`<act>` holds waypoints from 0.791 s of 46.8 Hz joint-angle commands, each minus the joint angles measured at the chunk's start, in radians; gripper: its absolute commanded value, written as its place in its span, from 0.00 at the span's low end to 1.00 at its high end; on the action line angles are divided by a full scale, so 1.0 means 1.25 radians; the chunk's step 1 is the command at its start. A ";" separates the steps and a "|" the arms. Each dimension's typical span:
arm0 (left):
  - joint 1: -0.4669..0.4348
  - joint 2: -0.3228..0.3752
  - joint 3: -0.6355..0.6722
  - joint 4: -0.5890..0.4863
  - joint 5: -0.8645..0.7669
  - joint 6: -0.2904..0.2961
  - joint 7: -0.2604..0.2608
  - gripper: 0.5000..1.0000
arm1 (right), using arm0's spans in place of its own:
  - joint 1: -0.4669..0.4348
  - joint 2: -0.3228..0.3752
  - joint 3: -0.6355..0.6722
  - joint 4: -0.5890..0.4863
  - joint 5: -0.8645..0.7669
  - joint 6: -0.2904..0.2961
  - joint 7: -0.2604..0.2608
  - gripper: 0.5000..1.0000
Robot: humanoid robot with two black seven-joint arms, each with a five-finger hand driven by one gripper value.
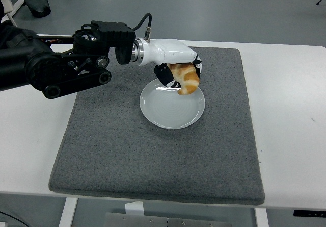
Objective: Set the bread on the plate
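The left hand [175, 69] grips the bread [185, 78], fingers closed, above the plate [172, 109] toward the bench's far edge.

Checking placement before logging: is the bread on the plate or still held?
Held: the left hand grips the bread over the plate's far rim; contact cannot be told.

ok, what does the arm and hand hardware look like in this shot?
One arm shows, the left arm: black, blocky links with round joint housings and bolt heads. A black cable loops over a metallic wrist ring. The left hand has a glossy white shell with black fingers marked by small white patches. No sleeve or cover.
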 commanded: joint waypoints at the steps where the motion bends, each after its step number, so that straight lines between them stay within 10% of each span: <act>1: 0.022 -0.011 -0.001 0.007 0.019 0.000 0.000 0.00 | 0.000 0.000 0.000 0.000 0.000 0.000 0.000 0.86; 37: 0.112 -0.033 0.001 0.058 0.092 0.009 0.000 0.00 | 0.001 0.000 0.000 0.000 0.000 0.000 0.000 0.86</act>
